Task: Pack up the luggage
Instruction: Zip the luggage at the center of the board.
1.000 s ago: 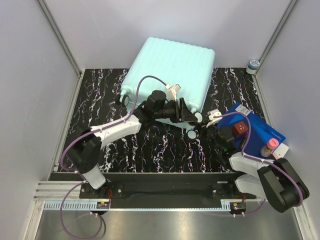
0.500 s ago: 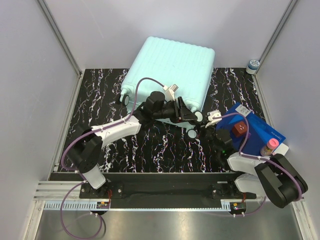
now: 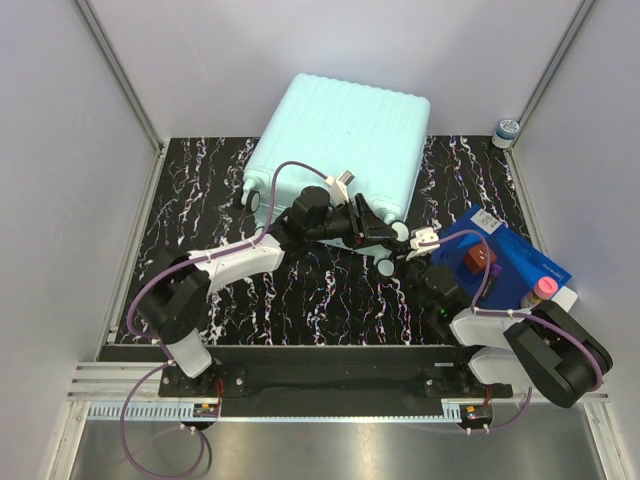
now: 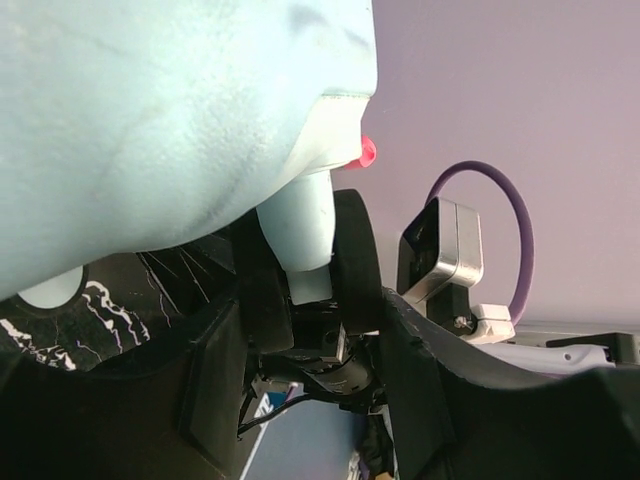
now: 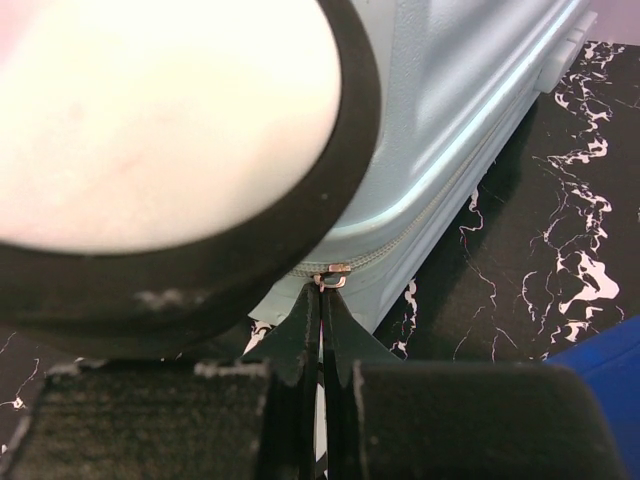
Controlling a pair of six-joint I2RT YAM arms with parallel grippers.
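Observation:
The luggage (image 3: 340,140) is a mint-green ribbed suitcase lying closed at the back of the table. My left gripper (image 3: 375,225) is at its near right corner. In the left wrist view the shell (image 4: 150,120) fills the top, and the left gripper (image 4: 310,320) has its jaws closed around a black wheel (image 4: 350,260) on its mint fork. In the right wrist view my right gripper (image 5: 322,295) is shut, its tips pinching the metal zipper pull (image 5: 332,275) on the luggage's (image 5: 460,90) zip line. From above, the right gripper (image 3: 405,250) sits just below that corner.
A flat blue box (image 3: 510,260) lies at the right, with a dark red block (image 3: 478,258) and a pink-capped bottle (image 3: 545,290) on it. A small jar (image 3: 507,130) stands at the back right corner. Grey walls close in both sides.
My right gripper has stayed at the luggage's corner and its jaws have stayed closed on the zipper pull. The left gripper has stayed at the wheel.

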